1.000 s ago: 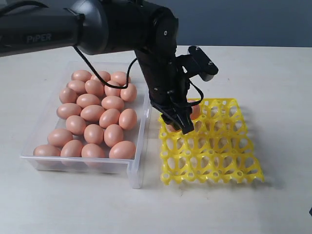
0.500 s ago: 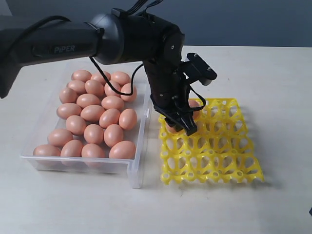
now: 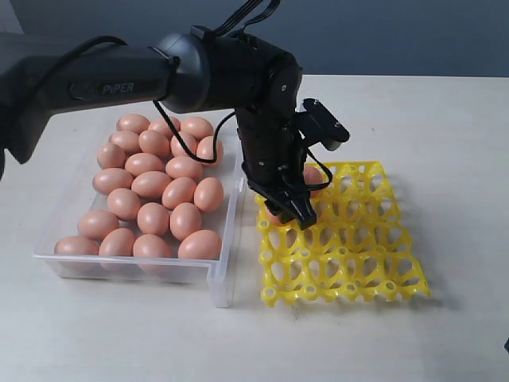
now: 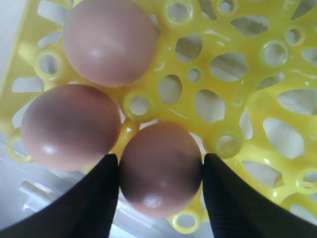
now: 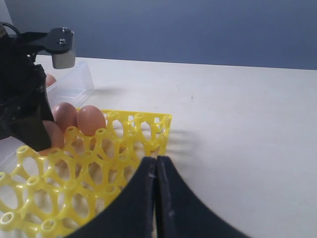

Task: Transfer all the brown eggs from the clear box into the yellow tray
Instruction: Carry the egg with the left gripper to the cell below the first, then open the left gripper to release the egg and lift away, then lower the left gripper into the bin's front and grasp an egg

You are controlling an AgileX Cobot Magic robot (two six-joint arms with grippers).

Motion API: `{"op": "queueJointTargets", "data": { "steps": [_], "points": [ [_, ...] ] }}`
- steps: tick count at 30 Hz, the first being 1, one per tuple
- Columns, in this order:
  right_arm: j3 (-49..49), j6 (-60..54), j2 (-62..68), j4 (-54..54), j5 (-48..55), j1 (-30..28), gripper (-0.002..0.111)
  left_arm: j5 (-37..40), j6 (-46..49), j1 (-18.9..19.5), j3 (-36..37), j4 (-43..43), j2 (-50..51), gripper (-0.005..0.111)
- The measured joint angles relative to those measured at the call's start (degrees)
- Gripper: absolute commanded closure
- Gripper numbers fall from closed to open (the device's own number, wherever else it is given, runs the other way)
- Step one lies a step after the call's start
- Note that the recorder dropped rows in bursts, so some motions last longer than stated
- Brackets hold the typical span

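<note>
while the left tool (image 4: 158,162) squeezes one brown egg (image 4: 159,184) at the edge of the yellow tray (image 4: 233,84), two other eggs (image 4: 109,42) sit in cups beside it; many eggs (image 3: 151,185) lie in the clear box (image 3: 225,280); the right tool (image 5: 156,161) is pinched together, holding nothing

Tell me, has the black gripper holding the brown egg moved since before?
Yes. The left gripper dropped slightly lower and nearer the clear plastic box, carrying its oval brown egg.
</note>
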Motion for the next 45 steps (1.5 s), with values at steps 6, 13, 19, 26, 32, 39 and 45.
{"op": "queueJointTargets", "data": {
  "steps": [6, 13, 19, 26, 32, 39, 45],
  "points": [
    [0.0, 0.0, 0.0, 0.0, 0.0, 0.0, 0.107, 0.0, 0.0, 0.0, 0.0, 0.0, 0.0, 0.065],
    [0.0, 0.0, 0.0, 0.0, 0.0, 0.0, 0.107, 1.6, -0.9, 0.0, 0.0, 2.5, 0.0, 0.043],
    [0.0, 0.0, 0.0, 0.0, 0.0, 0.0, 0.107, 2.9, -1.3, 0.0, 0.0, 4.5, -0.9, 0.042],
    [0.0, 0.0, 0.0, 0.0, 0.0, 0.0, 0.107, 2.9, -1.4, 0.0, 0.0, 5.9, -5.4, 0.042],
    [0.0, 0.0, 0.0, 0.0, 0.0, 0.0, 0.107, 3.8, -4.5, 0.5, 0.0, 7.7, -9.8, 0.044],
    [0.0, 0.0, 0.0, 0.0, 0.0, 0.0, 0.107, 9.5, -8.5, 9.2, 0.0, 3.4, -14.4, 0.049],
    [0.0, 0.0, 0.0, 0.0, 0.0, 0.0, 0.107, 14.2, -7.2, 18.0, 3.0, -1.7, -15.6, 0.049]
  ]
}}
